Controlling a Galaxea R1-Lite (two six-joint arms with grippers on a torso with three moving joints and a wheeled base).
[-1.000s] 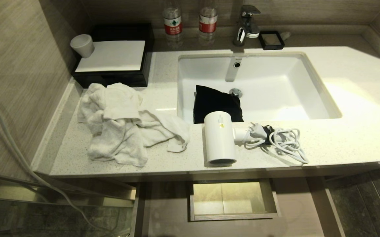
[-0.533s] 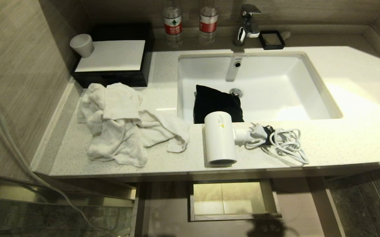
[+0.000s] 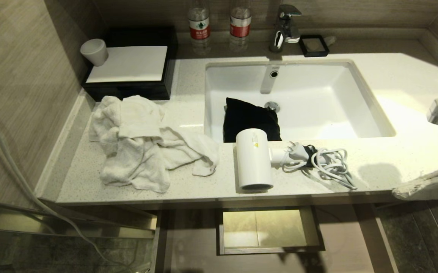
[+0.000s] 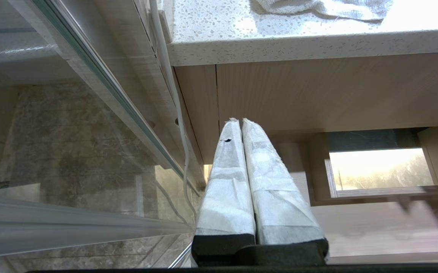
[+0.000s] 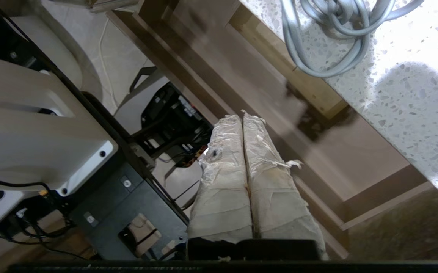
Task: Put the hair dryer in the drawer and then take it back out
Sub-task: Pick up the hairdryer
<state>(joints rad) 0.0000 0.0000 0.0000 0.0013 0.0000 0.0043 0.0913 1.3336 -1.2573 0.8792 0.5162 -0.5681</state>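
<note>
Where the pale speckled counter [image 3: 393, 159] runs between wood-grain tiled walls, a white sink [image 3: 366, 102] is sunk into its middle with a faucet [image 3: 285, 26] at the back edge. Two water bottles [image 3: 199, 22] stand along that back edge, and a black tray [image 3: 127, 87] with a white cup [image 3: 93, 52] fills the back left corner. A crumpled white towel [image 3: 143, 144] lies near the front left, and a black pouch [image 3: 250, 119] sits in the sink.

At the front edge lies the hair dryer [image 3: 253, 163], its barrel running front to back with the open mouth toward the front edge, its handle pointing right to the bundled cord [image 3: 327, 163]. Just below, the drawer [image 3: 272, 250] is pulled out.

From the right edge of the head view the right gripper [image 5: 242, 117] comes in near the counter's front right corner, apparently just off the edge; its wrapped fingers are pressed together, empty. Down beside the cabinet front, the left gripper [image 4: 239, 121] hangs with fingers closed on nothing
</note>
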